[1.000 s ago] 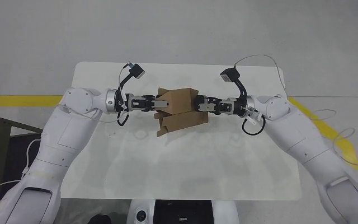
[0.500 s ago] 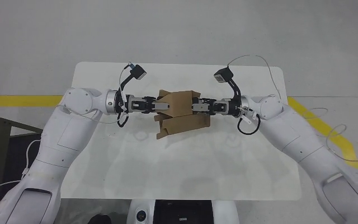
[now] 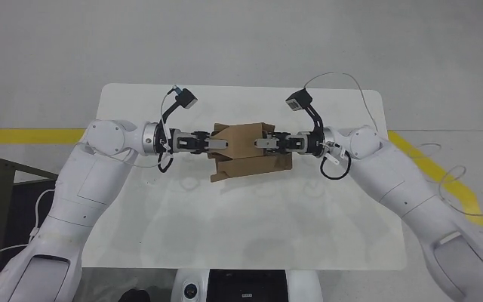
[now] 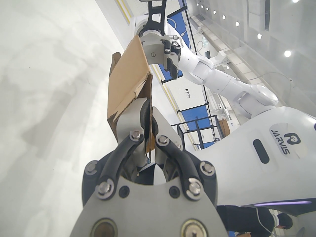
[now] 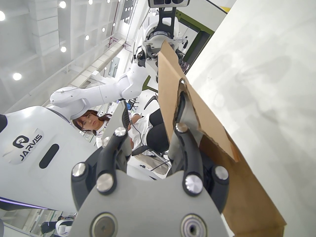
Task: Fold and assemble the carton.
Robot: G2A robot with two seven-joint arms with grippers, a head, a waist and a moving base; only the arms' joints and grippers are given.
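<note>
Carton [image 3: 241,152] plain brown; table [image 3: 226,226] white, unpatterned

Glossy white shells on left arm [image 3: 98,162] and right arm [image 3: 392,177], rounded at the joints; black segmented wrists. Black box camera [image 3: 185,96] on a curved black bracket above each wrist. Thin grey cable [image 3: 343,75] arched over the right forearm; black cable [image 3: 332,178] looped under its wrist. Left gripper [image 4: 147,110]: matte grey palm plate [image 4: 148,213], black link bars [image 4: 116,159], silver screws [image 4: 133,135] at the pivots, grey fingers [image 4: 128,119] with dark pads. Right gripper [image 5: 152,99]: same build. White torso [image 4: 284,168] with dark oval slot, dark logo, violet light strip along lower edge.
</note>
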